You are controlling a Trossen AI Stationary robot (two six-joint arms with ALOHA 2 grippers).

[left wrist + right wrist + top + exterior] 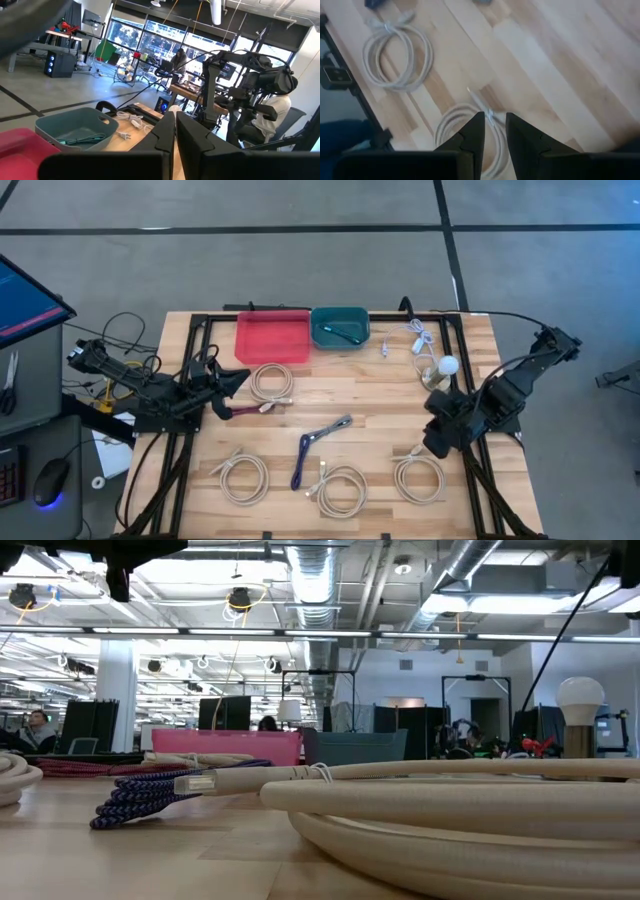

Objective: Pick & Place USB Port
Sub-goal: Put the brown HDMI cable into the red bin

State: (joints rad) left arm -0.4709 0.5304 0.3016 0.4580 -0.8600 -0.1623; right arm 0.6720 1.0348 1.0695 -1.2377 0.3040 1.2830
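Both arms over the desk, neither holding a cable.
High view: left pincer (225, 380) at 9 o'clock, closed, empty, beside a beige coil (271, 383); right pincer (437, 442) at 4 o'clock, just above another beige coil (419, 477). Red tray (272, 335) and teal bin (339, 327) at 12; blue braided cable (318, 447) at centre.
Low view: beige cable's USB plug (195, 782) lies on the desk (180, 860) against the blue braid.
Left wrist view: fingers (167, 135) pressed together, teal bin ahead.
Right wrist view: fingers (472, 132) slightly apart, nothing between, coil below.
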